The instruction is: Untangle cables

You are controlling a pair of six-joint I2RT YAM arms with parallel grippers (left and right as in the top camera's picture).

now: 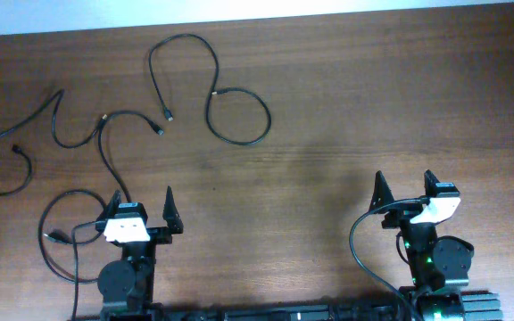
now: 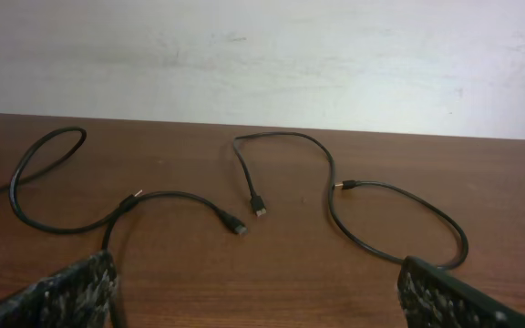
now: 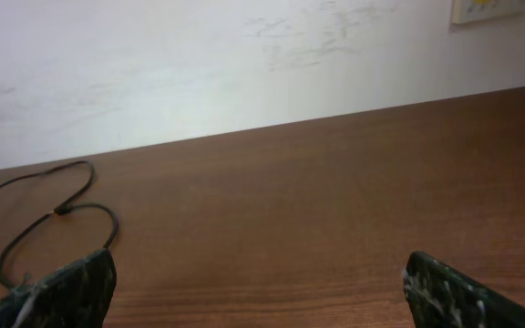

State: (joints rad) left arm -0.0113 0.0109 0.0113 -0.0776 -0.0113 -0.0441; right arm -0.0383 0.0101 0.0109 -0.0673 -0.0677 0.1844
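Both arms sit pulled back at the near edge of the tabletop [image 1: 328,98], and nothing is in either grip. The left fingers [image 1: 169,212] are spread wide and empty, and in the left wrist view the two padded tips [image 2: 71,292] frame bare wood with a clear gap between them. It's the same over on the right: the right fingers [image 1: 379,192] are parted and hold nothing, and the wrist view shows one tip [image 3: 468,296] low in each corner. The cables [image 1: 56,125] are all out on the left half of the tabletop, spread apart rather than bunched. The looped cable [image 1: 215,67] lies furthest back, arching up and curling into a round loop toward the centre, and its two plug ends [image 2: 258,210] sit apart from each other. The long cable [image 1: 78,145] snakes from a wide ring at the far left edge across to a plug still well over on the left. The near cable [image 1: 107,160] runs down toward the left arm and curls into a ring just beside it, passing right by the outer finger. Whether it touches the finger can't be told. From the right wrist, only a thin bit of cable [image 3: 62,210] shows far off to the left, well apart from that arm.
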